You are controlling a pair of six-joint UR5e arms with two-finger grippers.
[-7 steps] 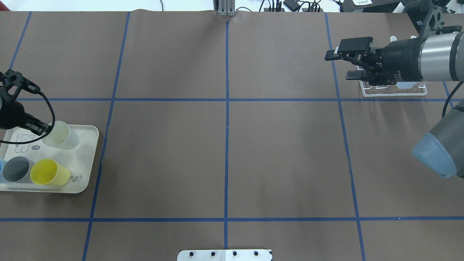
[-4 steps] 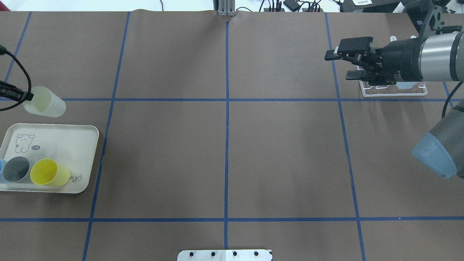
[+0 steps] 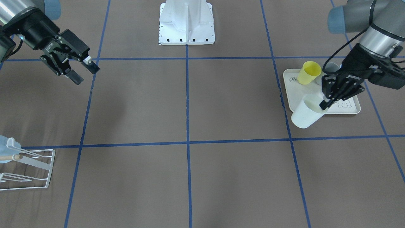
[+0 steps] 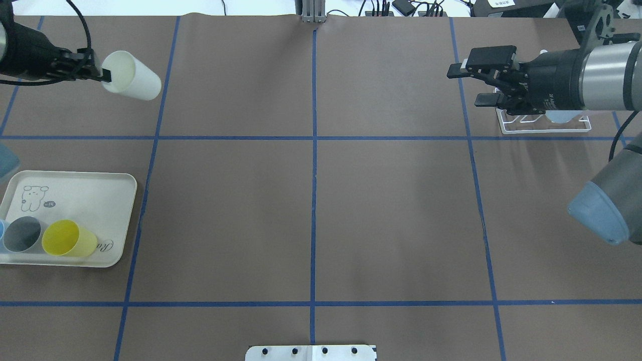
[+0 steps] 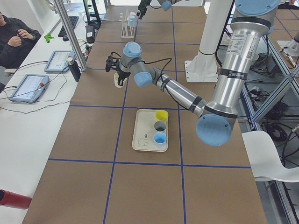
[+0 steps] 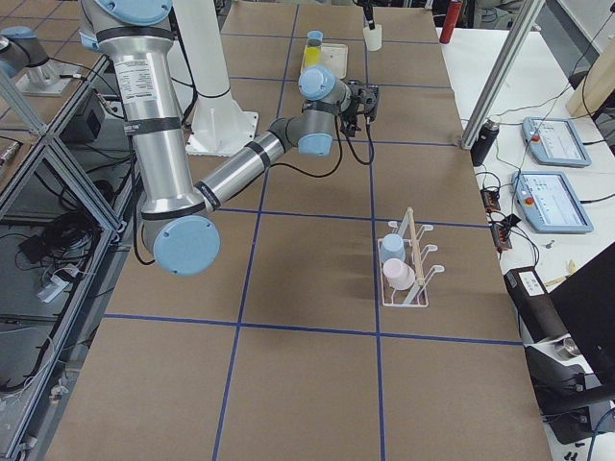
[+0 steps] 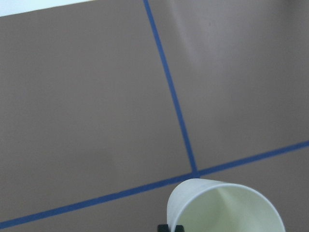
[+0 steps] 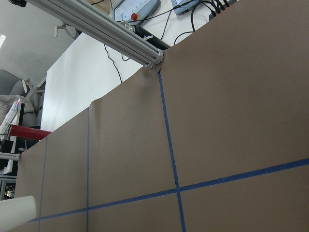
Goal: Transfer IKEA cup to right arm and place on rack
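A cream-white IKEA cup (image 4: 133, 76) hangs tilted in the air over the far left of the table, mouth toward the arm. My left gripper (image 4: 103, 75) is shut on its rim. In the front-facing view the same cup (image 3: 305, 114) sits beside the tray's near corner, with the left gripper (image 3: 324, 104) pinching its lip. Far off at the table's other side, my right gripper (image 4: 466, 86) is open and holds nothing, just in front of the white wire rack (image 4: 544, 128). The rack (image 6: 408, 274) carries a pale blue cup (image 6: 392, 248) and a pink cup (image 6: 399, 276).
A cream tray (image 4: 100, 200) at the left front holds a yellow cup (image 4: 67, 239), a grey cup (image 4: 22, 234) and a blue cup at the view's edge. A person (image 5: 14, 37) sits beyond the far table edge, near tablets and cables.
My left gripper has lifted the cream cup off the tray and carried it toward the table's far side and a little rightward. The right gripper has barely shifted.
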